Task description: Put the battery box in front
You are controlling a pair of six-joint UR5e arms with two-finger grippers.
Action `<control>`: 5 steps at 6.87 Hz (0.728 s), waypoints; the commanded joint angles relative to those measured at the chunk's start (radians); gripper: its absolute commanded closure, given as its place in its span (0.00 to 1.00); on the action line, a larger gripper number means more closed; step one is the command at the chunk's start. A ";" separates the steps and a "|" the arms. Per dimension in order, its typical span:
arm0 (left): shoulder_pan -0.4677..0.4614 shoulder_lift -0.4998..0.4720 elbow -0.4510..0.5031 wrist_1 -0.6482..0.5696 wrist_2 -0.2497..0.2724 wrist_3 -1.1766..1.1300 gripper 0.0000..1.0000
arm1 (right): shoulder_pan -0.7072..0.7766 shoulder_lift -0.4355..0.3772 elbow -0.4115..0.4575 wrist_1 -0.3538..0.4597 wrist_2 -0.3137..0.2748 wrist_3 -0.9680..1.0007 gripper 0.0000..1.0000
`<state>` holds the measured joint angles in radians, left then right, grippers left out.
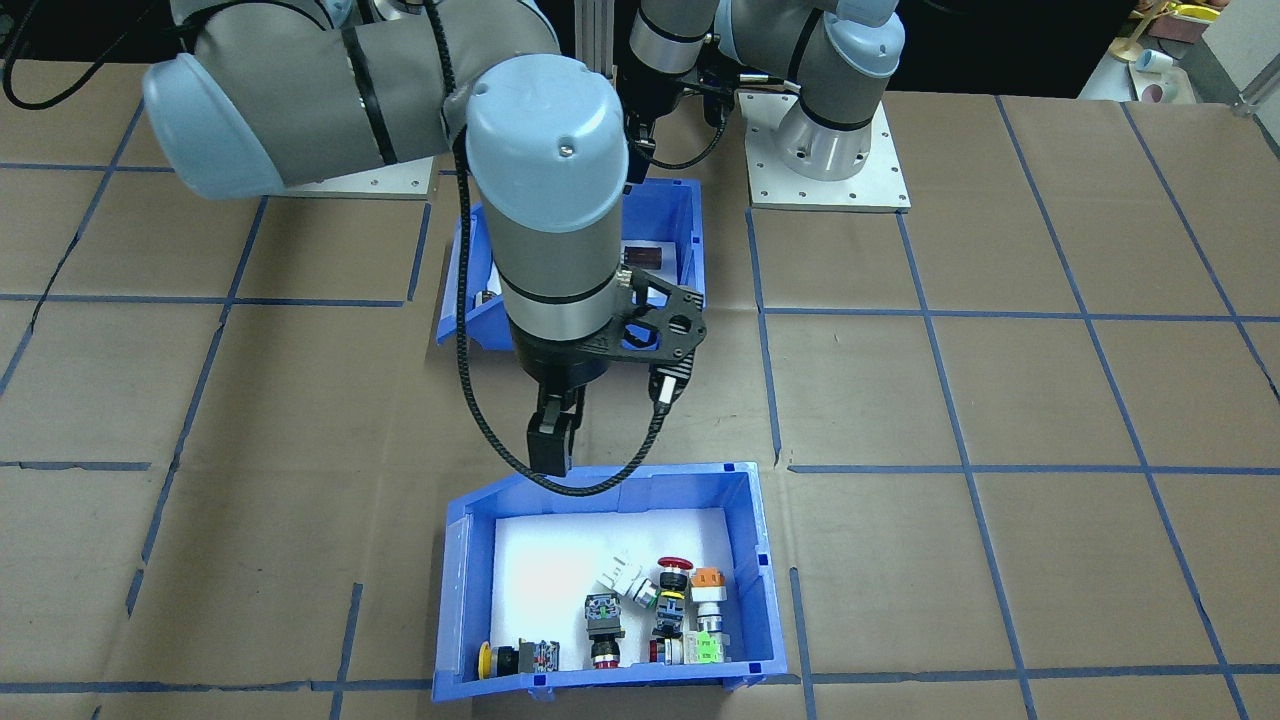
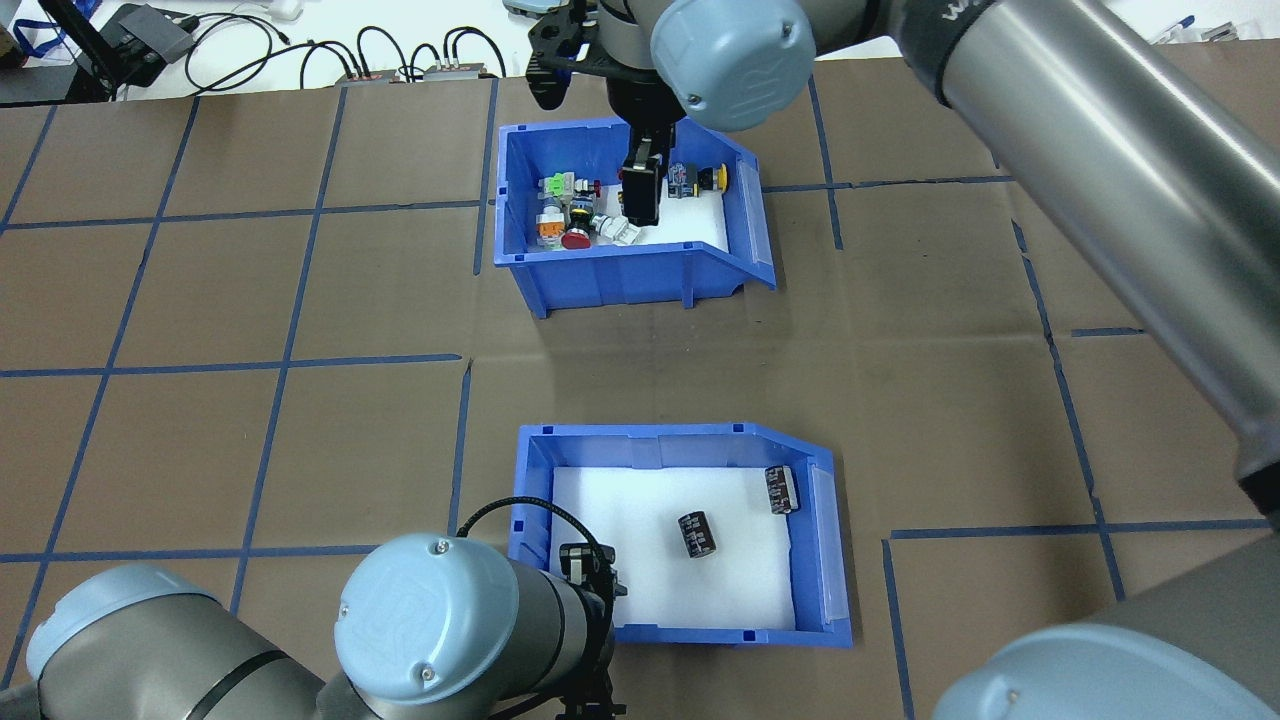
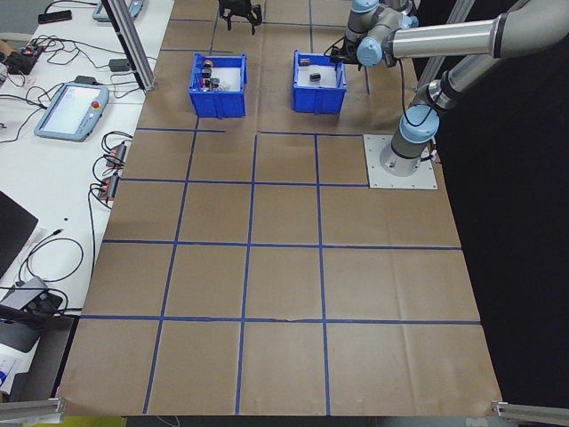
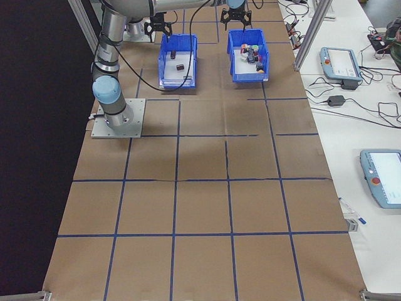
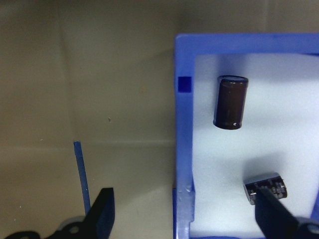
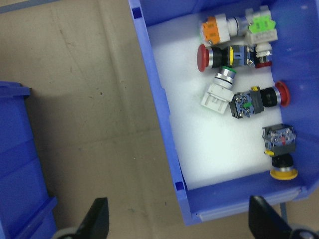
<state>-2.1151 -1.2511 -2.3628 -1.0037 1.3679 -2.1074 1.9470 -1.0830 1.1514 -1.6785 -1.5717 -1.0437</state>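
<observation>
L end effector, fingers spread, straddles the near-left wall of the battery box, which sits on the desk close to the robot base; R end effector, also spread, hangs over the switch bin, so L arm's nearer.

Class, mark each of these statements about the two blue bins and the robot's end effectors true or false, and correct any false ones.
1. The battery box lies nearer the robot than the switch bin. True.
2. Both bins have white floors. True.
3. The left end effector grips a battery. False: open, straddling the box's wall.
4. The right end effector is shut on a switch. False: open, holding nothing.
5. The switch bin holds only red buttons. False: also orange, yellow, green.
</observation>
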 commanded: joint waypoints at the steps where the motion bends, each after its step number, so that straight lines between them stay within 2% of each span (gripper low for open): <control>1: -0.006 -0.022 -0.018 0.055 -0.019 -0.032 0.01 | 0.039 0.044 -0.018 -0.001 -0.002 -0.088 0.00; 3: -0.009 -0.111 -0.016 0.098 -0.016 -0.040 0.05 | 0.084 0.128 -0.015 -0.001 -0.014 -0.095 0.00; 5: -0.009 -0.165 -0.018 0.129 -0.013 -0.042 0.10 | 0.104 0.170 -0.009 -0.044 -0.019 -0.091 0.00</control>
<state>-2.1242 -1.3826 -2.3803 -0.8992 1.3535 -2.1468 2.0405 -0.9381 1.1401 -1.6986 -1.5880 -1.1351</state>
